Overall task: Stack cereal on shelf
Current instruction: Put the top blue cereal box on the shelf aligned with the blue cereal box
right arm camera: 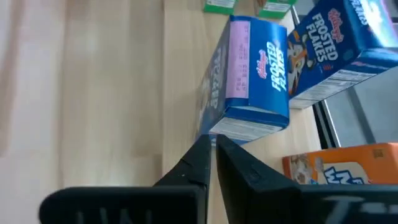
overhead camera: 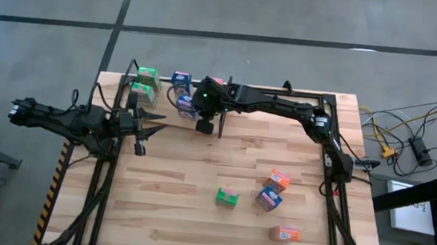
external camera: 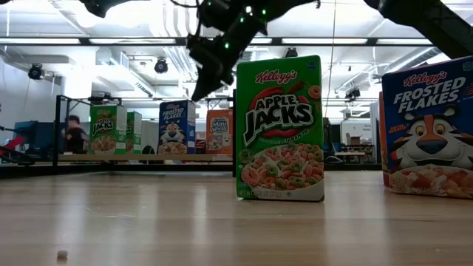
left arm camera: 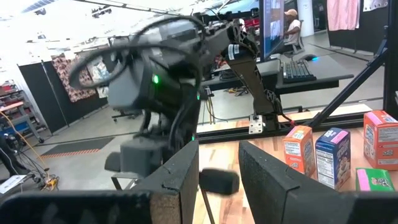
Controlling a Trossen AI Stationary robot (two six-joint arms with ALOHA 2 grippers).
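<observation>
At the far edge of the table [overhead camera: 194, 209] the shelf [overhead camera: 302, 93] already carries a row of cereal boxes: two green ones [overhead camera: 145, 83] on the left, two blue Frosted Flakes boxes [overhead camera: 181, 81] beside them, and an orange box [right arm camera: 348, 165] next to those. Four more stand loose on the near right part of the table: a green Apple Jacks box [overhead camera: 227, 196], a blue box [overhead camera: 268, 197] touching an orange box [overhead camera: 278, 180] just behind it, and another orange box [overhead camera: 286, 234] lying nearest the front edge. The right hand [overhead camera: 205, 124] hangs just in front of the shelved blue boxes, its fingers [right arm camera: 205, 165] pressed nearly together and holding nothing. The left hand [overhead camera: 149, 128] waits by the table's left edge, its fingers [left arm camera: 180, 174] apart and empty.
</observation>
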